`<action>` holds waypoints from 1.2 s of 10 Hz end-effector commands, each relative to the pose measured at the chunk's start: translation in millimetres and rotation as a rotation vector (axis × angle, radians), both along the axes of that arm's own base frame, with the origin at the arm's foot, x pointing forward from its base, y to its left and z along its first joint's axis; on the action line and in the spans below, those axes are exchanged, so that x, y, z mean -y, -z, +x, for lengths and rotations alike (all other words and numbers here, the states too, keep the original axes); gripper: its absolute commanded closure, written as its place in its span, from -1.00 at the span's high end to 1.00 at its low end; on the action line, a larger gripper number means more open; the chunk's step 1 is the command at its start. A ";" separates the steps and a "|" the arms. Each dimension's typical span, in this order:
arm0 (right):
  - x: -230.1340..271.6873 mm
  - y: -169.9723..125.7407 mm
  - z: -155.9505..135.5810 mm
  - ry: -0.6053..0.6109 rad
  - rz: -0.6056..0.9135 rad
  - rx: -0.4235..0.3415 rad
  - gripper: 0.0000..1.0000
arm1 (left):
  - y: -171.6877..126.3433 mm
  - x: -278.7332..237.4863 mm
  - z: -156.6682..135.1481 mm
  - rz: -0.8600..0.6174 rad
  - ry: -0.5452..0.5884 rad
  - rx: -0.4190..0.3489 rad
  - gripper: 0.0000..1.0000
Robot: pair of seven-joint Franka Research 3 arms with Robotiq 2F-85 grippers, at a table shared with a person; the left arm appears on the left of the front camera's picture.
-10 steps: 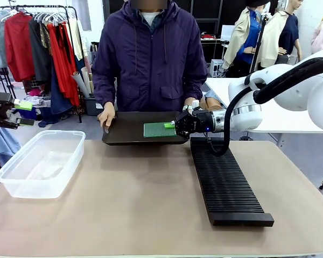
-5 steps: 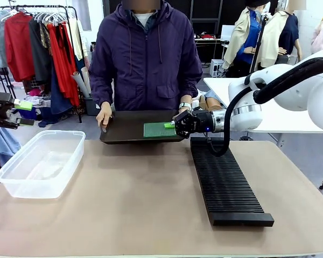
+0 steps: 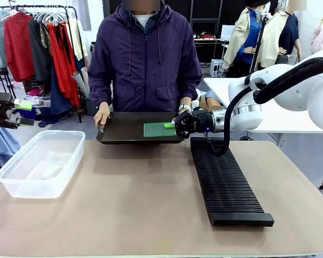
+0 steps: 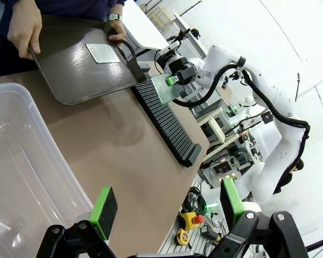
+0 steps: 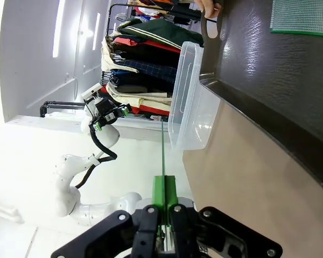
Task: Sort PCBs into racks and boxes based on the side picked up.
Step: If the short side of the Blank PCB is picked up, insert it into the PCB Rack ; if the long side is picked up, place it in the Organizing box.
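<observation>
Front view: A person stands at the far side of the brown table [image 3: 140,209] and holds a flat dark tray [image 3: 121,131] with both hands, one hand [image 3: 102,115] on each end. The right gripper [image 3: 171,125] reaches in from the side. Its green pads are pinched tight on the edge of a thin green board [image 3: 157,130], which lies flat and level over the tray. A long black ribbed rack [image 3: 226,183] with many thin slots lies on the table just below that gripper. A clear plastic tub [image 3: 40,161] with round corners sits well apart on the other side. The left gripper [image 3: 23,113] hangs off the table's edge, beyond the tub.

Left wrist view: The left gripper [image 4: 167,207] has its two green-padded fingers [image 4: 103,212] wide apart, with nothing between them. The tub's see-through wall [image 4: 27,156] is close by. Far off, the right gripper [image 4: 173,80] holds the thin green board [image 4: 165,92] above the far end of the rack [image 4: 164,121]. A second board [image 4: 103,52], pale and shiny, lies flat on the tray [image 4: 64,70].

Right wrist view: The right gripper [image 5: 164,188] is squeezed on the thin green board [image 5: 162,153], seen edge-on as a fine green line. The second board [image 5: 302,16], green with tiny dots, lies on the bumpy, shiny tray [image 5: 269,70].
</observation>
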State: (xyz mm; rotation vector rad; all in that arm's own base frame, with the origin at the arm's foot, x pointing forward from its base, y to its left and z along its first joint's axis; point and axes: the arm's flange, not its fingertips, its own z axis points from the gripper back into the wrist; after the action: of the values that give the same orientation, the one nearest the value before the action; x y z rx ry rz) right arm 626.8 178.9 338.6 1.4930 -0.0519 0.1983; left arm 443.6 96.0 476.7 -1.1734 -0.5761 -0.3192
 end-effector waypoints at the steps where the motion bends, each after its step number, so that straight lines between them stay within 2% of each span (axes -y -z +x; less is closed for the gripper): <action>1: -0.3 -1.7 0.2 0.002 0.016 -0.003 -1.00 | -1.6 -0.4 -0.3 -0.001 -0.001 0.004 1.00; 8: 0.0 0.0 0.0 0.000 0.000 0.000 -1.00 | -1.6 -0.4 -0.3 -0.001 -0.001 0.004 1.00; 12: 47.8 -9.9 0.9 -0.080 0.063 0.124 -1.00 | -1.6 -0.4 -0.3 -0.001 -0.001 0.004 1.00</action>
State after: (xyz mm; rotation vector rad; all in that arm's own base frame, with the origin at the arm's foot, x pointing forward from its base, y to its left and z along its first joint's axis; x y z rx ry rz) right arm 625.9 145.0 342.1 1.5223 -0.0849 0.2904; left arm 443.6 96.1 476.7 -1.1734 -0.5761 -0.3191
